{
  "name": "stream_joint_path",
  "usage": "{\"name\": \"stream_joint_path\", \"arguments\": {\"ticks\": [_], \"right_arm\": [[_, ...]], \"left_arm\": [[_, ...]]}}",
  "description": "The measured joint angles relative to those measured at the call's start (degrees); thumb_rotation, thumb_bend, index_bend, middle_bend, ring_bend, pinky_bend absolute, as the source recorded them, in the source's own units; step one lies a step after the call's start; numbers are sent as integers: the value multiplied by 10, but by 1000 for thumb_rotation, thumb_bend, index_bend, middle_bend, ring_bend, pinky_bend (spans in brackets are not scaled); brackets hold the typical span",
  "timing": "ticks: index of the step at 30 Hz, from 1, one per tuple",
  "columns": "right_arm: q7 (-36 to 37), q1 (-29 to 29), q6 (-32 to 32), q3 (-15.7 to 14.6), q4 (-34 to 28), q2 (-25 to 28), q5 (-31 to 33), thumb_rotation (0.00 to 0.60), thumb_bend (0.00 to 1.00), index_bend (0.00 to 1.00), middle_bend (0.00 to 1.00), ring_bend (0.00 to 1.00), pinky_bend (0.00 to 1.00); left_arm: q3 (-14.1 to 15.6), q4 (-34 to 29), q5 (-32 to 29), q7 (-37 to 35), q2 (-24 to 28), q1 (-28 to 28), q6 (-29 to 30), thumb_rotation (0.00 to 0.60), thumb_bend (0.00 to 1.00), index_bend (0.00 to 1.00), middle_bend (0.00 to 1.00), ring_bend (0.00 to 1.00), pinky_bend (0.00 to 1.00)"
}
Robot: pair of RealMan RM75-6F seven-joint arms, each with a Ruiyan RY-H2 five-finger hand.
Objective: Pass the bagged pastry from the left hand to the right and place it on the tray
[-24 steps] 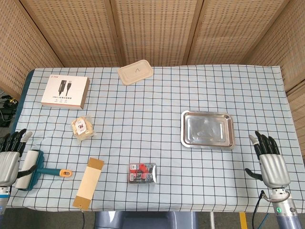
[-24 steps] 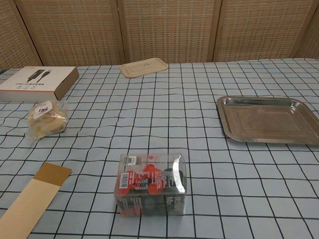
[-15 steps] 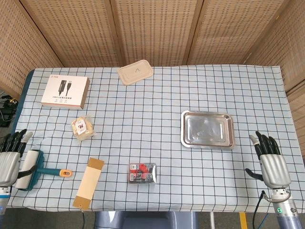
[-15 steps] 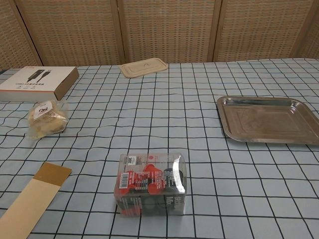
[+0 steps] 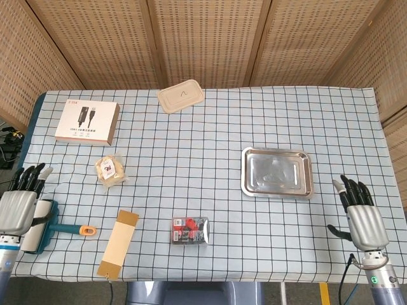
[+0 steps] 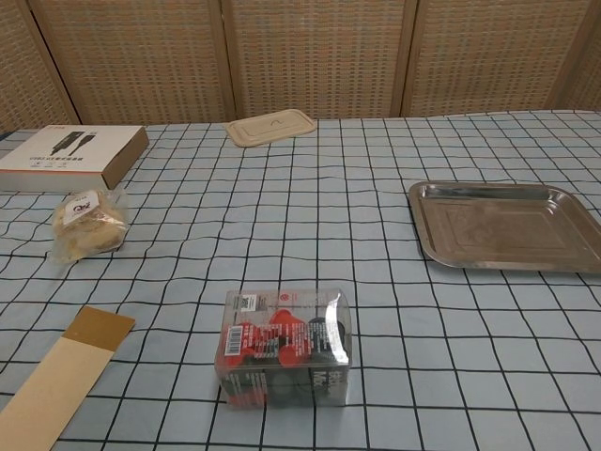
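Bagged pastry (image 5: 110, 170) lies left of centre on the checked cloth, below the white box (image 5: 86, 121). Likely light and soft; the film looks slippery, so grasp across the bun's sides rather than the loose wrap. Left hand (image 5: 21, 204) and right hand (image 5: 362, 217) both spread, holding nothing. Open cloth runs to the tray (image 5: 277, 172), right of centre.

The bagged pastry (image 5: 110, 171) lies ahead and right of the left hand (image 5: 17, 208) fingertips (image 5: 32, 175) (spread, holding nothing). The tray (image 5: 277, 172) sits to the left of the right hand (image 5: 362, 216), likewise empty.
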Motion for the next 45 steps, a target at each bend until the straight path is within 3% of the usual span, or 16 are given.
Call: {"name": "stream_joint_path", "arguments": {"ticks": [4, 10, 17, 29, 40, 42, 45], "right_arm": [[6, -2, 6, 2, -2, 4, 0, 600, 137, 0, 0, 0, 0], [10, -2, 4, 5, 0, 6, 7, 600, 137, 0, 0, 0, 0], [14, 1, -7, 9, 6, 6, 22, 600, 138, 0, 0, 0, 0], [31, 2, -16, 18, 13, 10, 43, 600, 137, 0, 0, 0, 0], [38, 3, -23, 20, 15, 12, 51, 600, 137, 0, 0, 0, 0], [41, 3, -23, 20, 14, 13, 51, 600, 138, 0, 0, 0, 0], [43, 3, -23, 20, 14, 14, 51, 600, 137, 0, 0, 0, 0]], "left_arm": [[-15, 0, -26, 21, 9, -34, -55, 600, 0, 0, 0, 0, 0], [-39, 11, -113, 71, 15, -100, -169, 600, 0, 0, 0, 0, 0], [-55, 45, -192, 137, -8, -182, -264, 600, 0, 0, 0, 0, 0], [-37, 119, -310, 254, -89, -277, -327, 600, 0, 0, 0, 0, 0], [-10, 196, -413, 309, -168, -340, -353, 600, 0, 0, 0, 0, 0], [-8, 206, -411, 311, -181, -343, -345, 600, 51, 65, 0, 1, 45], [-7, 220, -387, 299, -199, -342, -318, 600, 301, 395, 116, 169, 301]]}}
